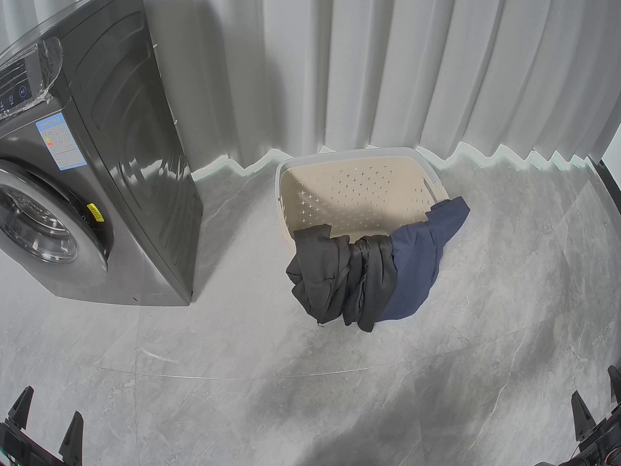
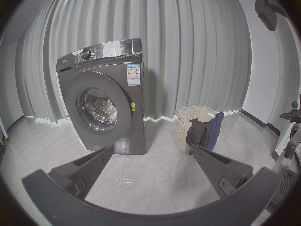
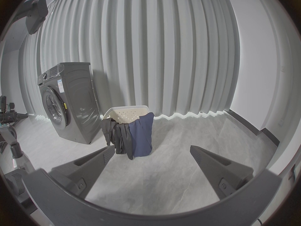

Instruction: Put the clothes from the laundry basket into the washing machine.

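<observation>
A cream laundry basket (image 1: 359, 182) stands on the floor before the curtain. A dark grey garment (image 1: 339, 279) and a navy garment (image 1: 420, 254) hang over its near rim; the same clothes (image 2: 203, 132) (image 3: 128, 135) drape down its outer side. The grey washing machine (image 1: 97, 163) stands to the basket's left, its round door (image 2: 98, 109) facing forward. My left gripper (image 1: 45, 425) is low at the near left, open and empty. My right gripper (image 1: 598, 402) is low at the near right, open and empty. Both are far from the basket.
A pleated white curtain (image 1: 388, 59) runs along the back. Pale grey floor tiles (image 1: 259, 370) lie open between me and the basket. A dark baseboard (image 3: 254, 126) lines the wall at the right.
</observation>
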Available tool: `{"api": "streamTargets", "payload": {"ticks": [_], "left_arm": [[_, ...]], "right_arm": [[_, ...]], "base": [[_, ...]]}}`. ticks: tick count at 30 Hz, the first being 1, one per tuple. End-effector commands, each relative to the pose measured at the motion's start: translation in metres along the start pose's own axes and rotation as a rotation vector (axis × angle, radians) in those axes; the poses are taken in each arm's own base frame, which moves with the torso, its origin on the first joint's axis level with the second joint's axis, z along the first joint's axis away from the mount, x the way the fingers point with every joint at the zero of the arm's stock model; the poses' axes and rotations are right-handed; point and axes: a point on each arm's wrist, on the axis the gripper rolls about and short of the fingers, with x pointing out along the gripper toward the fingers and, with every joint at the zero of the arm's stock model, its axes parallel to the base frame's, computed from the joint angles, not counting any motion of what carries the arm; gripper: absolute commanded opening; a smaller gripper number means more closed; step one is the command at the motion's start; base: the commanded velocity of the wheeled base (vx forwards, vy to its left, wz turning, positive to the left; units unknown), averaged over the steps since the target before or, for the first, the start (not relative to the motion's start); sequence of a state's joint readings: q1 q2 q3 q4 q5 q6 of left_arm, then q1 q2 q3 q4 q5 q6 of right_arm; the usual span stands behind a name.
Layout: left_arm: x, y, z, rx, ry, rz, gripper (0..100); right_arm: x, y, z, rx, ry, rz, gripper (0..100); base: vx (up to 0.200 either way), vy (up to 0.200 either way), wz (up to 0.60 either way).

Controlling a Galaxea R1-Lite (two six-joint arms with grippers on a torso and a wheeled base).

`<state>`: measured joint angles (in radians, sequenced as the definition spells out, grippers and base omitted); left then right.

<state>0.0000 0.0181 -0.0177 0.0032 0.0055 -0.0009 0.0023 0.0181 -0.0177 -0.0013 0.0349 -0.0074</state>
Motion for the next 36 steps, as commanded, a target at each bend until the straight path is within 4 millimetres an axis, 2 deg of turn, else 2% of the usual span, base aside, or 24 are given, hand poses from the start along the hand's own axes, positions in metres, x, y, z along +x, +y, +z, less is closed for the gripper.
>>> {"api": "streamTargets", "payload": {"ticks": [1,10,22,36], "left_arm": [[-0.0001,0.0,-0.0053,-0.001,-0.001,0.001,100],[-0.0002,0.0,-0.0049,0.001,-0.002,0.001,100],[-0.0002,0.0,-0.0049,-0.001,-0.002,0.001,100],[-0.0002,0.0,-0.0049,-0.001,-0.002,0.001,100]], "right_arm": [[-0.0001,0.0,-0.0053,0.0,-0.001,0.001,100],[-0.0001,0.0001,-0.0053,0.0,-0.001,0.003,100],[-0.0001,0.0001,-0.0053,0.0,-0.001,0.003,100],[-0.0001,0.0,-0.0053,0.0,-0.001,0.001,100]], "base": [[0.2,0.0,0.0],[0.2,0.0,0.0],[0.0,0.0,0.0],[0.0,-0.2,0.0]]}}
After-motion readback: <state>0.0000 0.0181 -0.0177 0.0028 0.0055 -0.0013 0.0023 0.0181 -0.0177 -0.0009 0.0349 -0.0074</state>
